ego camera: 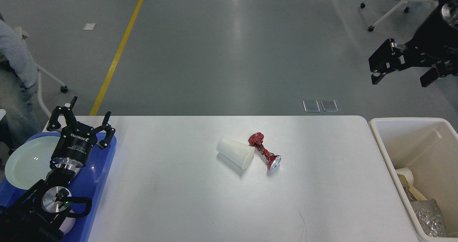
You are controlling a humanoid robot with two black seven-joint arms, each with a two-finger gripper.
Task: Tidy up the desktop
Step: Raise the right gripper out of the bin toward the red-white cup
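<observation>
The white desktop (186, 199) fills the lower half of the head view. Near its middle a white paper cup (235, 152) lies on its side, touching a crushed red can (264, 150) lying to its right. My left gripper (79, 114) is open and empty above the blue tray at the desktop's left end. High at the upper right, my right gripper (400, 73) hangs open and empty, well above the cream bin.
A blue tray (97, 170) at the left edge carries a pale green plate (25, 163). A cream bin (415, 142) beside the right end holds a paper cup, brown scraps and crumpled foil. A person sits at far left; a wheeled chair is at the back right.
</observation>
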